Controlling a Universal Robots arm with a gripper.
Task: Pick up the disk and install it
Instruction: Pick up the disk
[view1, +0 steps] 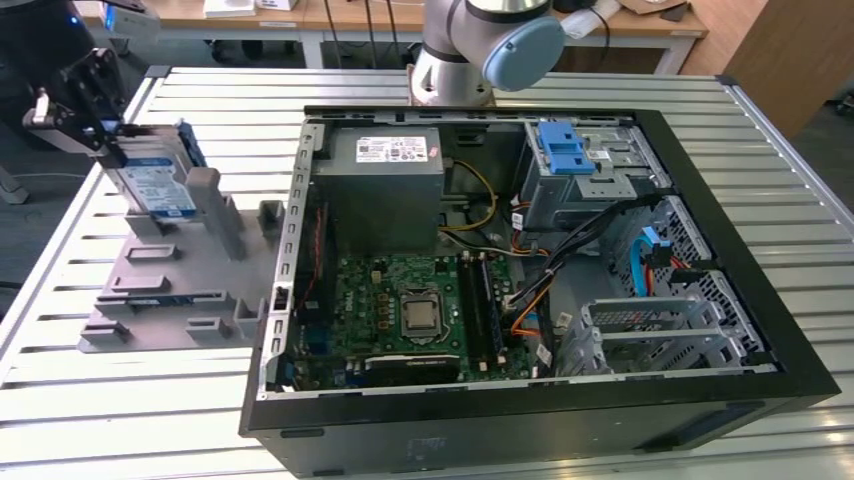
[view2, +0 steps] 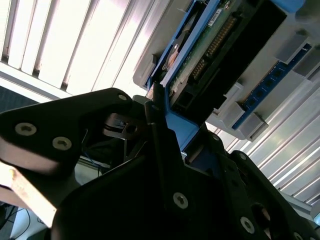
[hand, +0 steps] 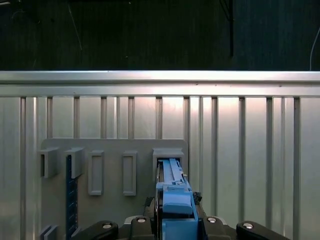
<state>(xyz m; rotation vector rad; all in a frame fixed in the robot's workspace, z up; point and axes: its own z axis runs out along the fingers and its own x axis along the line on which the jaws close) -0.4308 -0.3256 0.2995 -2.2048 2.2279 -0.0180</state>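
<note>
One gripper (view1: 110, 140) hangs at the exterior view's left, over the far end of the grey holder block (view1: 174, 280), and its jaws are clamped on the upper edge of the disk (view1: 154, 185). In the second wrist view a thin black finger (view2: 159, 135) lies flat against the blue bracket, with the disk's (view2: 210, 45) green circuit board and connector row running away from it. In the first wrist view the blue bracket of the disk (hand: 172, 197) sits squarely between the gripper's black parts and reaches toward a rectangular slot in the holder block (hand: 115, 150). The disk stands upright on edge, label toward the camera in the exterior view, with its lower edge at that slot; whether it is seated or just raised cannot be told. A dark blue strip (hand: 71, 195) stands in another slot of the block. The block rests on a slatted aluminium table (view1: 160, 420). Well apart, toward the exterior view's right, lies an open computer case (view1: 747, 300) showing a green motherboard (view1: 414, 300), a grey power supply (view1: 387, 170) and a metal drive cage with a blue latch (view1: 567, 155). The arm's base joint (view1: 494, 40) rises behind the case.
</note>
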